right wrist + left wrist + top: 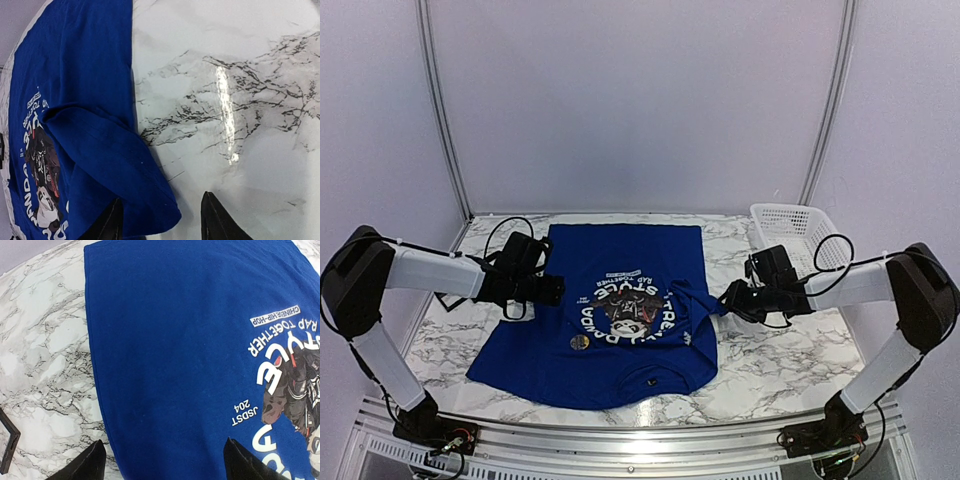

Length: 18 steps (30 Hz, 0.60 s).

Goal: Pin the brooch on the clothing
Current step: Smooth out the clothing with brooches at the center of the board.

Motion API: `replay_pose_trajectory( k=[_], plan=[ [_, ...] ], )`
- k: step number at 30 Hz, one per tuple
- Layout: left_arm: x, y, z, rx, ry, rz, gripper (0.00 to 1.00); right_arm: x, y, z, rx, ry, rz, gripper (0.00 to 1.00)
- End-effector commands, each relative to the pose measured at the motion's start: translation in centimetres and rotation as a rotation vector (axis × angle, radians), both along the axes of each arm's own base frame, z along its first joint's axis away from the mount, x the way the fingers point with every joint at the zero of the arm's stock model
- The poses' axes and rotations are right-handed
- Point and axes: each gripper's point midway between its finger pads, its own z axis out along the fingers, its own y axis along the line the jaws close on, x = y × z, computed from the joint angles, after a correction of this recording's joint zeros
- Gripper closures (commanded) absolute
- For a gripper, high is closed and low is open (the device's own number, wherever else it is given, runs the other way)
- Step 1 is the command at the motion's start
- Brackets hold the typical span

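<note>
The royal-blue T-shirt (620, 330) lies flat on the marble table, its panda graphic (630, 312) in the middle. A small round brooch (579, 342) rests on the shirt to the left of the graphic. My left gripper (552, 290) is open and empty over the shirt's left edge (95, 365), with one finger (92, 464) over marble and the other over the cloth. My right gripper (728, 300) is partly open and closing. The end of the folded-over right sleeve (145, 200) lies between its fingers (112, 224) and is not pinched. The brooch shows in neither wrist view.
A white plastic basket (790, 225) stands at the back right. A thin black frame (7, 440) lies on the marble to the left of the shirt. Bare marble (240, 100) lies to the right of the sleeve. White walls enclose the table.
</note>
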Motion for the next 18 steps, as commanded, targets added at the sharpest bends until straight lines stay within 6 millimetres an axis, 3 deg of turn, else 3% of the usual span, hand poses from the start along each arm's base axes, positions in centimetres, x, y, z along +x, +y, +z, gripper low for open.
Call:
replay_pose_trajectory(
  k=[1, 5, 7, 18],
  plan=[
    [-0.4, 0.9, 0.4, 0.017, -0.001, 0.013, 0.16, 0.2, -0.6, -0.4, -0.047, -0.002, -0.012, 0.56],
    [-0.3, 0.9, 0.6, 0.021, -0.007, 0.011, 0.16, -0.8, 0.5, -0.3, 0.016, 0.006, 0.039, 0.77],
    [-0.3, 0.9, 0.8, 0.020, -0.010, 0.011, 0.16, -1.1, 0.4, 0.1, 0.022, -0.007, 0.041, 0.82],
    [-0.6, 1.2, 0.3, 0.031, -0.002, 0.012, 0.16, -0.9, 1.5, -1.5, 0.059, 0.033, 0.075, 0.81]
  ],
)
